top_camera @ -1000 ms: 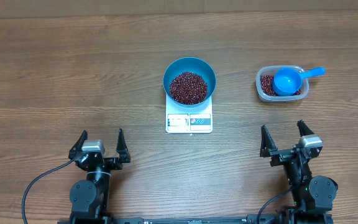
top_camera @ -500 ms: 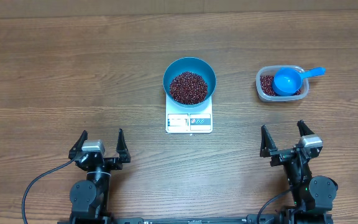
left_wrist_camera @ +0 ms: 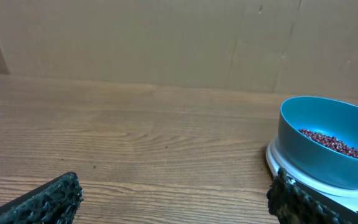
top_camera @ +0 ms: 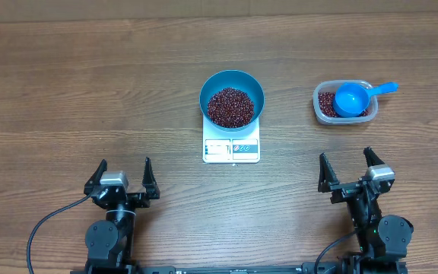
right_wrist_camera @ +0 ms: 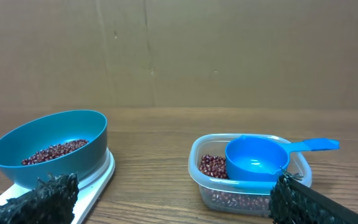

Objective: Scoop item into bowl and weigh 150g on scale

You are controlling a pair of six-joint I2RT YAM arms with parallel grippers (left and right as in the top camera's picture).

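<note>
Overhead: blue bowl point(top_camera: 232, 77) on white scale point(top_camera: 231, 150), mid-counter point(top_camera: 67, 91). Bowl wider than scale, covering its rear part. Display strip visible at front edge, digits too small to read. Heap of dark red-brown beans point(top_camera: 230, 106) in bowl, covering bottom, walls bare above.

Off to the right, well apart from scale: clear tub point(top_camera: 318, 108) w/ more beans in it. Blue scoop point(top_camera: 350, 99) resting in tub, open side up, handle out over far-right rim.

Left hand point(top_camera: 123, 164) near front edge, left of scale, well apart from bowl. Fingers spread wide, gripping nothing.

Right hand point(top_camera: 345, 160) near front edge, in front of tub, likewise spread wide & empty.

Wrist views: only dark finger pads at bottom corners. Bowl on scale seen from both, tub + scoop from right one only.
</note>
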